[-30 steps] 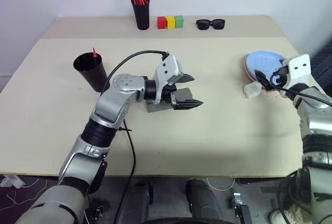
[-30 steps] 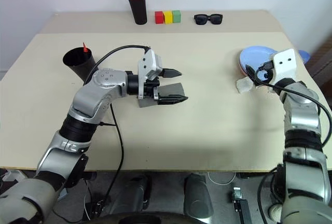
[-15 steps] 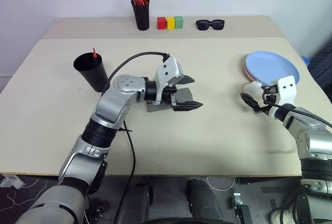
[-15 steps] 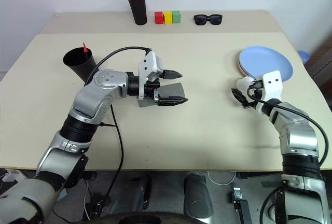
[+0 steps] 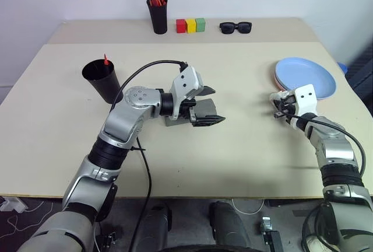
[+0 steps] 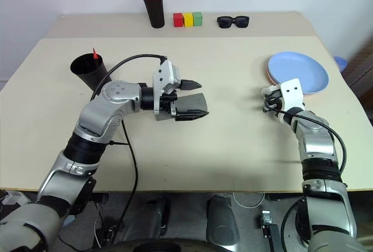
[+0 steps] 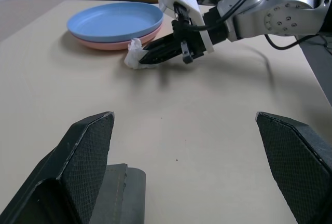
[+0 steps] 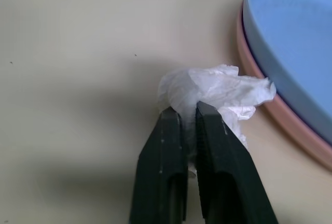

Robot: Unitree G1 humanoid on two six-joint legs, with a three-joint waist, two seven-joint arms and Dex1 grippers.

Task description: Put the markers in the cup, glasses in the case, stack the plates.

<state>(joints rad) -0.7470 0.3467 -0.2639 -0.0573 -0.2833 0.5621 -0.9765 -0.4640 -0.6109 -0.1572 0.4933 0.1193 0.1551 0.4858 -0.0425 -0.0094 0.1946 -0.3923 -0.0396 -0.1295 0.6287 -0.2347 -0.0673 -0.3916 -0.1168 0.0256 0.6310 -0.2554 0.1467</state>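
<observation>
A: Where was the right gripper [image 8: 188, 111]?
B: On the right, just left of the plates [image 5: 306, 76], its black fingers pressed together on a crumpled white tissue [image 8: 218, 90] lying on the table [image 5: 245, 153]. The tissue sat just beside the pink plate's rim.

A: And the plates themselves?
B: Stacked, the blue one on top of the pink.

A: The left gripper [image 5: 205, 105]?
B: Mid-table, fingers spread wide, over the grey case [image 5: 175, 120].

A: The markers?
B: A red tip stuck up from the black cup [image 5: 102, 79] at far left.
</observation>
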